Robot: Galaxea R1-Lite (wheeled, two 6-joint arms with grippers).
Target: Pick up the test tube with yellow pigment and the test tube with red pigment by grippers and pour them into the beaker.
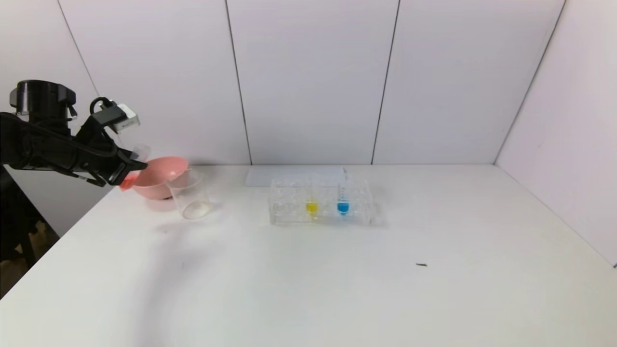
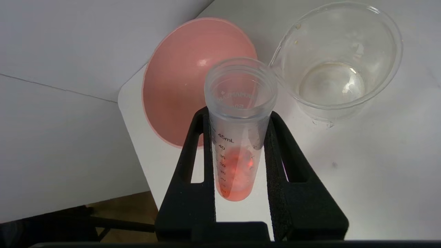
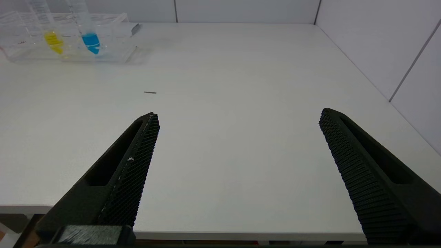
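Observation:
My left gripper (image 1: 126, 166) is shut on the test tube with red pigment (image 2: 237, 144), held tilted above the table's far left corner, near the pink bowl. Its open mouth points toward the bowl and the beaker (image 2: 336, 62); the red liquid sits in the tube's tip. The clear beaker (image 1: 190, 195) stands upright and holds only a clear film at its bottom. The test tube with yellow pigment (image 1: 312, 205) stands in the clear rack; it also shows in the right wrist view (image 3: 51, 34). My right gripper (image 3: 237, 119) is open and empty over the table's near edge; it is out of the head view.
A pink bowl (image 1: 159, 178) stands just behind the beaker, also in the left wrist view (image 2: 179, 79). The clear tube rack (image 1: 320, 202) also holds a blue-liquid tube (image 1: 342, 205). A white sheet (image 1: 294, 176) lies behind the rack. A small dark speck (image 1: 421, 264) lies on the table.

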